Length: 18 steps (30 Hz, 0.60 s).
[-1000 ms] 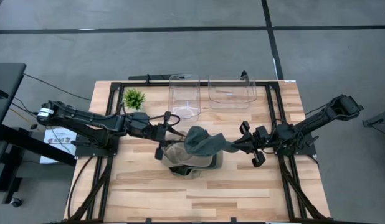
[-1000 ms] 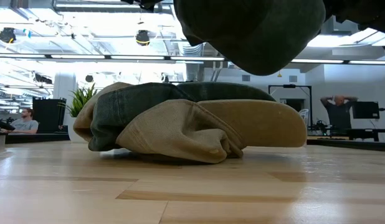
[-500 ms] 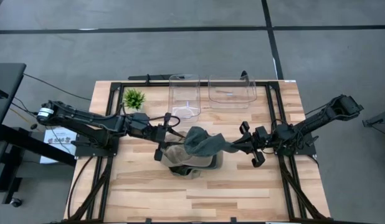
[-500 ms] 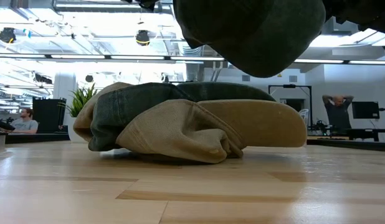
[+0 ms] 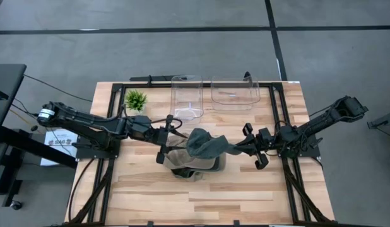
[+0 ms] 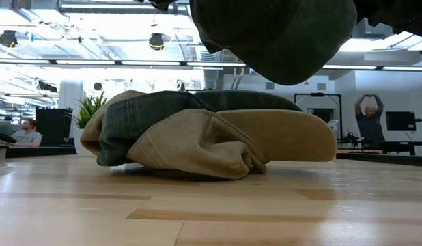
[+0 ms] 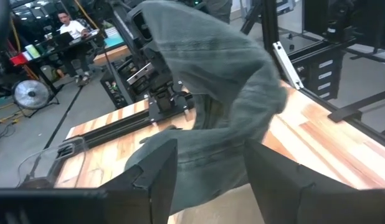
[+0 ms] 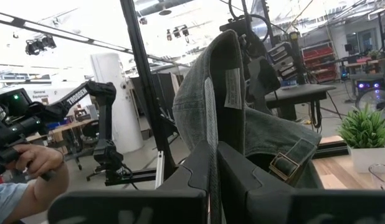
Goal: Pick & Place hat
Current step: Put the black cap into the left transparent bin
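1. High view: the wooden surface [image 5: 151, 195] has bare planks across its near half, while the far edge carries a small plant [image 5: 135, 99] and two clear bins [image 5: 187, 96] (side by side, well apart from the pile at mid-table).
2. A dark green hat [image 5: 207, 146] hangs above the middle of the surface, its long axis running roughly left to right, one end toward each arm.
3. The right gripper [image 5: 238, 148] pinches the hat's right end; its fingers [image 8: 199, 177] are narrow, clamped on an upright edge of the cloth.
4. The left gripper [image 5: 171, 149] sits at the pile's left side; its fingers [image 7: 158, 174] stand wide, with dark green cloth just ahead between them.
5. Low view: the lifted hat shows as a dark dome at the top, clear of a tan cap [image 6: 231, 147] and a second green hat [image 6: 163, 113] heaped on the surface, the tan brim pointing right.
6. Only the right wrist view shows the hat's strap buckle [image 8: 284, 165] and inner label [image 8: 233, 88].
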Each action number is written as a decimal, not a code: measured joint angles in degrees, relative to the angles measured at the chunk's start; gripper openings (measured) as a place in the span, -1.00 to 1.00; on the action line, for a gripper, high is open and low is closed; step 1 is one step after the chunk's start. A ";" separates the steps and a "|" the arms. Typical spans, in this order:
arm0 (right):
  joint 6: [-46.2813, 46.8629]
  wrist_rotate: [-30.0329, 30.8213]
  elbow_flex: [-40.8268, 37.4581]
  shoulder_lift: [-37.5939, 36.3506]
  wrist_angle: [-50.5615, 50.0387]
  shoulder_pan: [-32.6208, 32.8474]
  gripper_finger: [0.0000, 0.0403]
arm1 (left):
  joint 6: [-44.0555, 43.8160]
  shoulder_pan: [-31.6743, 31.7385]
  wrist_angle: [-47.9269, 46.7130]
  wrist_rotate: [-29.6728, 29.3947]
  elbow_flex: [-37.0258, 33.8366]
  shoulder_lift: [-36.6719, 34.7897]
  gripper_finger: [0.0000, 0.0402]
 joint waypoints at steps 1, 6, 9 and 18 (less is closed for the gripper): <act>0.00 0.00 0.00 0.00 -0.01 -0.02 -0.96 | 0.00 -0.37 0.00 0.00 0.00 0.00 -0.10; 0.00 0.00 0.00 0.00 -0.20 0.00 -0.96 | -0.02 -2.77 0.23 0.03 0.01 -0.01 -0.11; 0.00 0.01 0.00 0.00 -0.20 -0.02 -0.96 | -0.02 -3.95 0.68 0.09 0.02 -0.02 -0.11; 0.47 0.12 0.00 0.00 -0.64 -1.61 -0.96 | 0.26 -3.29 4.33 0.04 0.04 -0.02 -0.12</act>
